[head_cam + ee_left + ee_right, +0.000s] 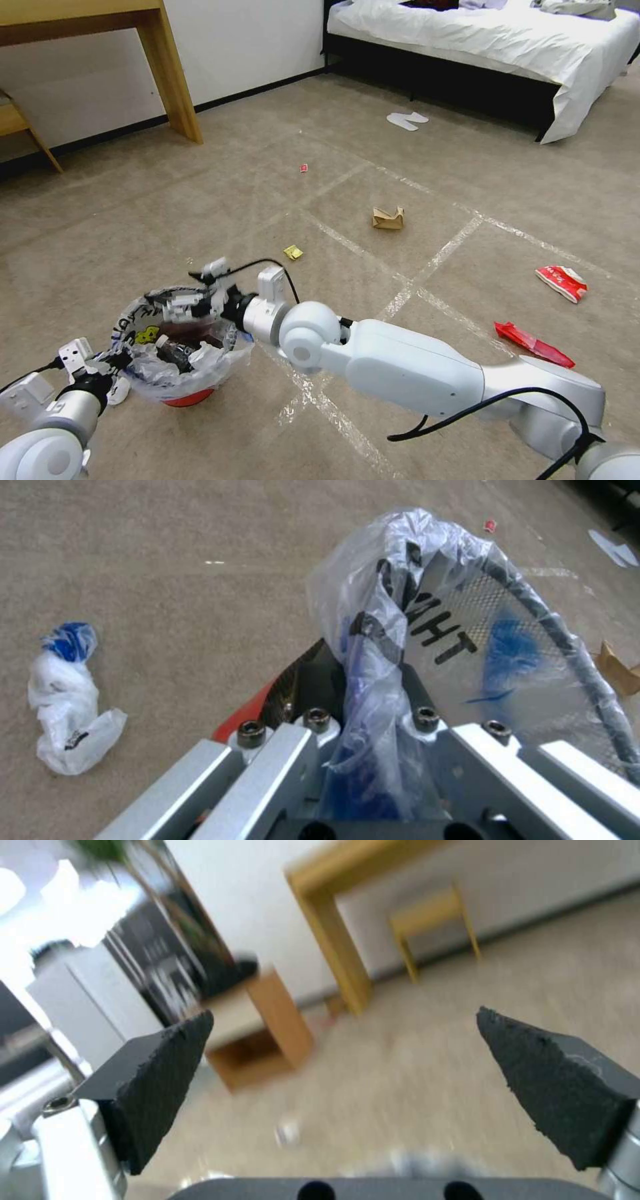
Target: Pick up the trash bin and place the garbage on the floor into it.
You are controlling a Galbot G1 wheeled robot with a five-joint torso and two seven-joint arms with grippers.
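A: Where is the trash bin (181,347) now?

B: The left tool (115,363) is clamped on its rim and bag at the robot's near-left side. The bin is a small red bucket, lined with a clear bag printed "THANK YOU", with a bottle and wrappers already inside.

A: And the right tool (183,303)?

B: It hangs over the far rim of the bin, its pads (160,1080) wide apart and holding nothing.

A: Which garbage is nearest?

B: I judge the crumpled white plastic bag, right beside the bin on the floor (100,227), on the left arm's side. The brown paper bag (388,218) lies farther, ahead and to the right.
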